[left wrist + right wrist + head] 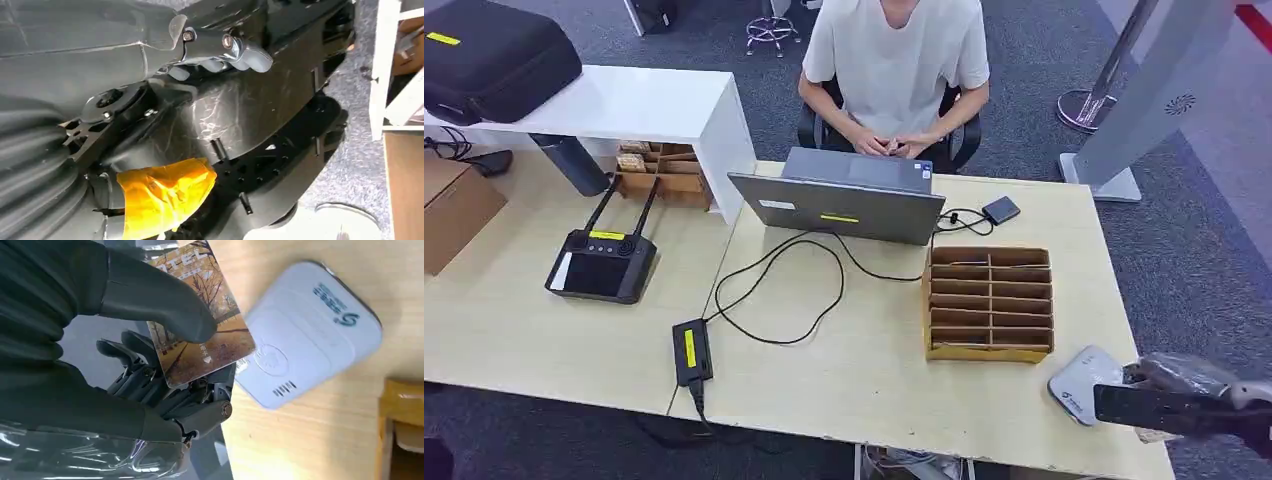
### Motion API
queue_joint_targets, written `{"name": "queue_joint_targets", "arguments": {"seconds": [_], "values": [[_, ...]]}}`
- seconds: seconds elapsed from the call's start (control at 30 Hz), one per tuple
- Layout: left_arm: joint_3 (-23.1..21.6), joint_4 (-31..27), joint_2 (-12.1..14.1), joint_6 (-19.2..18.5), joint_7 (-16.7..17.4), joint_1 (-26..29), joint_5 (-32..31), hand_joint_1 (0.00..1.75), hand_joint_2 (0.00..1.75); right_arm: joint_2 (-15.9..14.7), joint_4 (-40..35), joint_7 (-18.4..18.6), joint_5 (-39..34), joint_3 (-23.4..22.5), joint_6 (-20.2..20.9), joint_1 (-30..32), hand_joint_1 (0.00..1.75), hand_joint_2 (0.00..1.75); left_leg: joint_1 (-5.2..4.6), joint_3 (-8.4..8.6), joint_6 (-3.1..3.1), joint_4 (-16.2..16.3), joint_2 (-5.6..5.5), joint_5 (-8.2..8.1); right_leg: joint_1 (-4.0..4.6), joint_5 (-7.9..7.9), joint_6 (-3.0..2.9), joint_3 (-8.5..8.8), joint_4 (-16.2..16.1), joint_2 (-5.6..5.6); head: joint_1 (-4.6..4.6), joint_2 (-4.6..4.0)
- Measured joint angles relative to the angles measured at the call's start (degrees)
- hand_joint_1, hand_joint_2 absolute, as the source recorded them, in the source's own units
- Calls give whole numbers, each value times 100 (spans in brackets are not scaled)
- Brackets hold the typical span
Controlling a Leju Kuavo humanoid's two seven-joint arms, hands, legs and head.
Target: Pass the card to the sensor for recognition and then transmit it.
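Observation:
My right hand [150,385] pinches a card [200,325] printed with autumn trees between its thumb and fingers. The card's far edge hangs just at the rim of the white rounded sensor [310,330], which lies flat on the table. In the head view the right hand [1214,395] is at the table's near right corner. There the card [1149,408] is mostly hidden beside the sensor [1079,385]. My left hand [220,50] hangs by my dark body, fingers loosely bent and holding nothing.
A cardboard slotted organiser [989,300] stands just beyond the sensor. Behind it is an open laptop [844,205] with cables and a power brick [691,350], and a person [894,60] sits at it. A black remote controller [602,265] lies on the left table.

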Motion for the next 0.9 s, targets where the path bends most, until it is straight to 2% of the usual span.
{"name": "queue_joint_targets", "arguments": {"seconds": [0.07, 0.13, 0.27, 0.43, 0.63, 0.9], "values": [[-9, 4, 2, -37, -17, 22, -17, 0, 175, 191, 89, -163, 302, -304, -285, 307, 175, 175, 1, -1, 0, -1, 1, 0, 1, 0, 0, 0, 1, 3, -2, -2], [-22, 4, 0, -72, -50, 13, -24, 0, 175, 516, 198, -277, 704, -661, -465, 621, 175, 175, 2, -1, 0, -1, 2, 0, 2, 0, 0, -1, 2, 5, -2, -2], [-22, 4, -7, -13, -4, -31, -67, 0, 175, 1103, 354, -329, 1131, -1111, -613, 1002, 175, 175, 2, 3, -1, -1, 0, 1, 2, -1, -1, -1, 2, 0, 2, -2], [-22, 7, 2, -105, -4, -7, -129, 0, 175, 1601, 566, -542, 1461, -1594, -775, 1360, 175, 175, 3, 2, -4, -2, 5, 2, 2, -1, -1, -2, 3, 6, -4, -2], [-22, 9, 9, -186, 4, -10, -129, 0, 175, 1988, 743, -603, 1560, -1857, -762, 1462, 175, 175, 3, 2, -4, -2, 5, 3, 2, -1, -1, -3, 2, 6, -2, -2], [-17, 11, -2, -214, 68, -42, -129, 0, 175, 2282, 841, -559, 1654, -1988, -570, 1439, 175, 175, 2, 2, -4, -2, 5, 3, 1, 0, -1, -3, 3, 6, -2, 0]]}}
